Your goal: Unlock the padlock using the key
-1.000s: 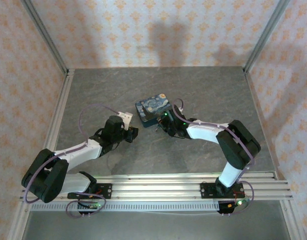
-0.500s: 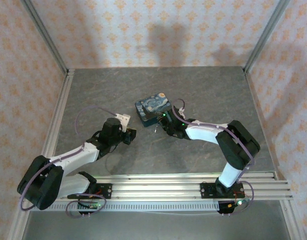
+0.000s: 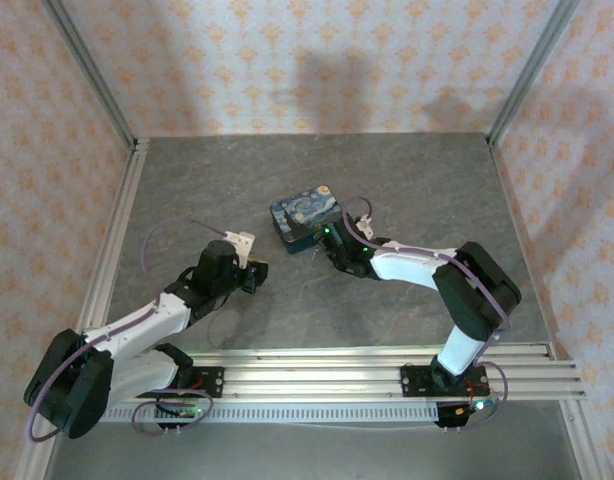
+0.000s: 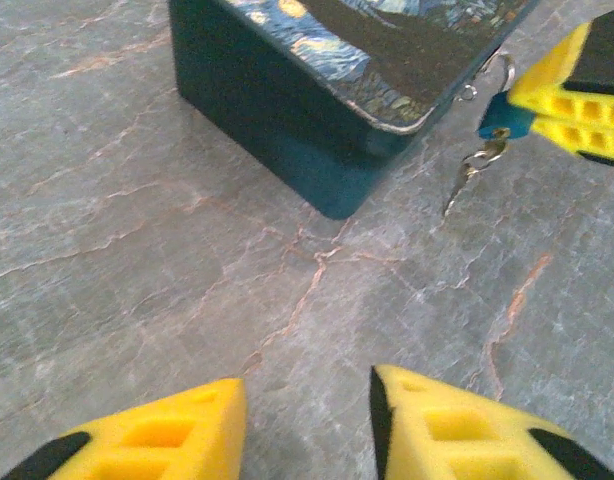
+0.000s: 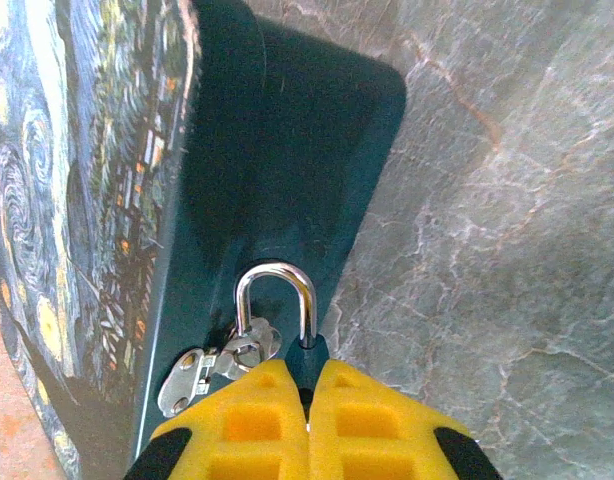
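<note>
The padlock (image 5: 313, 352) is a small dark-blue body with a silver shackle (image 5: 277, 268) hooked through the hasp (image 5: 202, 365) on the side of the swirl-painted box (image 5: 277, 150). My right gripper (image 5: 309, 385) is shut on the padlock body, at the middle of the box's near side. In the left wrist view the padlock (image 4: 499, 117) shows blue between the right fingers (image 4: 572, 100), and a silver key (image 4: 465, 175) hangs below it. My left gripper (image 4: 307, 430) is open and holds nothing, low over the floor a short way from the box (image 4: 287, 110), to the box's near left (image 3: 259, 272).
The box (image 3: 305, 213) sits mid-table on the grey stone-patterned surface (image 3: 407, 180). Patterned walls with metal corner posts (image 3: 97, 80) close in the left, back and right. A metal rail (image 3: 317, 365) runs along the near edge by the arm bases.
My left gripper has drawn back slightly toward the near left, away from the box, and its jaws have widened. The right gripper has stayed shut at the padlock.
</note>
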`<action>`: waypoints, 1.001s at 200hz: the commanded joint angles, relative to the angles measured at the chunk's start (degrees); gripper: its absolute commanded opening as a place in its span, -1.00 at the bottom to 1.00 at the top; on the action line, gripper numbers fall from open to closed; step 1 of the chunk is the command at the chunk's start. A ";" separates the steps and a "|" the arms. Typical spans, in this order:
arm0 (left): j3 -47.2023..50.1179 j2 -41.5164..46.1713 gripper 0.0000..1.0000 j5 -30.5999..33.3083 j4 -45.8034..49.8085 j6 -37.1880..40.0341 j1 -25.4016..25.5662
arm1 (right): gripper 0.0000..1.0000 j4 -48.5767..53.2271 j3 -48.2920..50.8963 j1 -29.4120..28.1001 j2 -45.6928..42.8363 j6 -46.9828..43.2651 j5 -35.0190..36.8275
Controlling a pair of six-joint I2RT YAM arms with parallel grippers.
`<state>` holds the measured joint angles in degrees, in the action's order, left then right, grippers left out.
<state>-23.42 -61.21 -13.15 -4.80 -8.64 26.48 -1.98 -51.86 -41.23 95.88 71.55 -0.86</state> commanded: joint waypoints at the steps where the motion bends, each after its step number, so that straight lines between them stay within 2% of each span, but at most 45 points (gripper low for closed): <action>1: -2.46 2.76 -0.10 4.78 5.96 1.34 -0.31 | -1.00 3.18 -0.56 -0.51 -5.04 -2.73 4.48; 27: -5.02 4.42 0.14 7.96 10.80 0.40 -0.62 | -1.00 5.77 1.30 -0.51 -10.22 -7.10 6.22; 49: -10.42 4.13 0.33 11.84 19.49 -0.53 -0.72 | -1.00 8.35 2.00 -0.51 -14.29 -12.86 4.85; 56: -12.28 3.96 0.39 12.94 22.27 -0.96 -0.85 | -1.00 9.15 1.96 -0.51 -15.41 -15.21 3.49; 64: -14.04 3.82 0.54 14.11 25.09 -1.74 -0.98 | -1.00 10.70 1.40 -0.51 -16.36 -18.00 1.68; 86: -18.04 3.91 0.73 15.78 31.20 -4.62 -1.70 | -1.00 16.22 -0.96 -0.51 -18.46 -24.95 -5.21; 94: -19.15 4.12 0.99 15.80 32.62 -5.54 -1.82 | -1.00 18.05 -1.55 -0.51 -18.88 -27.00 -8.10; 130: -21.04 4.94 1.00 15.26 35.92 -9.94 -1.78 | -1.00 19.19 1.04 -0.95 -21.11 -31.49 -20.19; 157: -19.94 6.41 1.00 15.50 37.48 -12.03 -1.80 | -1.00 20.23 2.36 -1.64 -18.34 -34.53 -27.04; 200: -14.50 11.04 1.00 16.60 37.26 -14.35 -1.81 | -1.00 24.10 1.73 -1.56 -10.01 -37.48 -27.14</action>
<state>-40.71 -52.51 0.97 30.13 -20.29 25.06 18.65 -50.65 -42.72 82.48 37.54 -26.24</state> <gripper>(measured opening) 0.994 0.058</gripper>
